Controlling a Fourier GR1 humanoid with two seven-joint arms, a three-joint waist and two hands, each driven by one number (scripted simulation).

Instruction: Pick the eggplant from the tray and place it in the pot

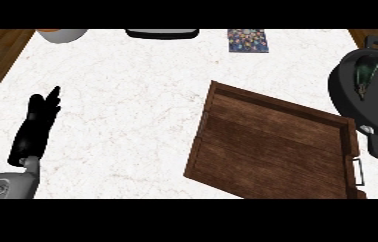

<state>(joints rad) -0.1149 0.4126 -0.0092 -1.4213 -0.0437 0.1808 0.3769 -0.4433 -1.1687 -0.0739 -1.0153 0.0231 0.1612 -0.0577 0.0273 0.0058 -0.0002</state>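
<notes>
The wooden tray [273,146] lies right of centre on the white counter, and nothing rests on it. A dark pot [347,88] stands at the right edge, partly cut off. Inside it is a dark shape with a greenish end, which looks like the eggplant [362,78]. A dark part, seemingly the pot's handle [370,138], runs down from the pot along the edge. My left hand [37,123] is at the lower left, open and fingers up, far from the tray and holding nothing. My right hand does not show.
A grey bowl with an orange inside [60,34] stands at the back left. A black and white object [162,33] sits at the back middle, with a patterned card [248,40] to its right. The counter ends at the top corners.
</notes>
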